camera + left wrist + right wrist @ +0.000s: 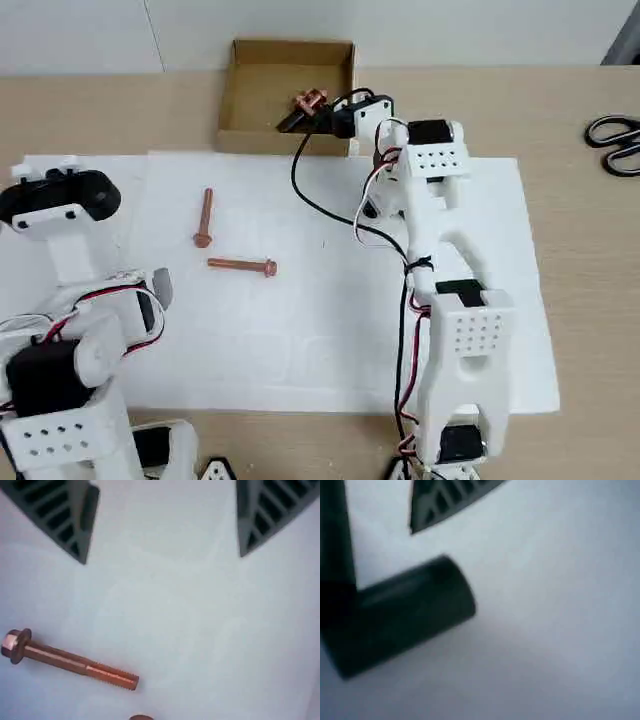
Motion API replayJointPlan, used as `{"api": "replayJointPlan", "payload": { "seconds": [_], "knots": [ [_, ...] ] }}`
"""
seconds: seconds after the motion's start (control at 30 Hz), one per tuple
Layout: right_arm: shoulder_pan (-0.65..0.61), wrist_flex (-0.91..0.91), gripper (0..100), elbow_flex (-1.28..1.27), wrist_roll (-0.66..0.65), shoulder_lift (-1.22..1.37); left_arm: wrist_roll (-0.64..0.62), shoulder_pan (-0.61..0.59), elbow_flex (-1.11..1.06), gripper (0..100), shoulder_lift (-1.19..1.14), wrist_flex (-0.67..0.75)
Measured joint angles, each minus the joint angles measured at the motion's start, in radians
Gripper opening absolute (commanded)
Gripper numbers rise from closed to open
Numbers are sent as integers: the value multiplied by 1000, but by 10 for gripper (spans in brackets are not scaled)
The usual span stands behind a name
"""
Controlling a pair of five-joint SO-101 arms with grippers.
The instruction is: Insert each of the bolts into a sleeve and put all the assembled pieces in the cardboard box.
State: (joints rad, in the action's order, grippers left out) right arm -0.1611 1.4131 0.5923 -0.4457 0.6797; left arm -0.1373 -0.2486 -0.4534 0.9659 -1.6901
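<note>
Nearest in the high view, well short of the cardboard box (262, 100), the left arm sits folded over a near corner of the white sheet (330, 350). The left gripper (162, 557) is open, its jaws spread wide above the sheet. In the left wrist view the nearer bolt (242, 265) lies just past the tips. It is copper-coloured, flat on the sheet and roughly parallel to the box's front wall, with its flanged head toward the right arm's side. Just beside its threaded end, a little closer to the box, is the head of the farther bolt (205, 218), whose shank points toward the box. The two bolts lie apart, both bare-shanked and well short of the box. Farther on, the right arm stretches across the sheet, with the right gripper (300, 113) over it, just short of the box's front right corner. A copper piece (311, 99) shows in the box. Whether this claw is open, closed or gripping cannot be told. The right wrist view shows a black sleeve (405, 615) on its side on a pale surface. Well to the right of the box, scissors (615, 140) lie on the table (560, 90).
</note>
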Motion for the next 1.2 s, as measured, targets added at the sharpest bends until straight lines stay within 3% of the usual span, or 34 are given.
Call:
{"api": "replayJointPlan", "payload": {
  "seconds": [0.37,0.57,0.83,1.07,1.2],
  "knots": [
    [5,-49,201,14,0,89,0,0,0,184,0,0],
    [6,-49,0,18,-2,91,0,0,0,184,0,0],
    [41,-48,4,34,-2,92,0,0,0,184,0,0],
    [92,206,4,216,37,63,0,0,0,184,0,0],
    [87,256,4,247,135,-20,2,0,0,184,0,0]
  ]
}}
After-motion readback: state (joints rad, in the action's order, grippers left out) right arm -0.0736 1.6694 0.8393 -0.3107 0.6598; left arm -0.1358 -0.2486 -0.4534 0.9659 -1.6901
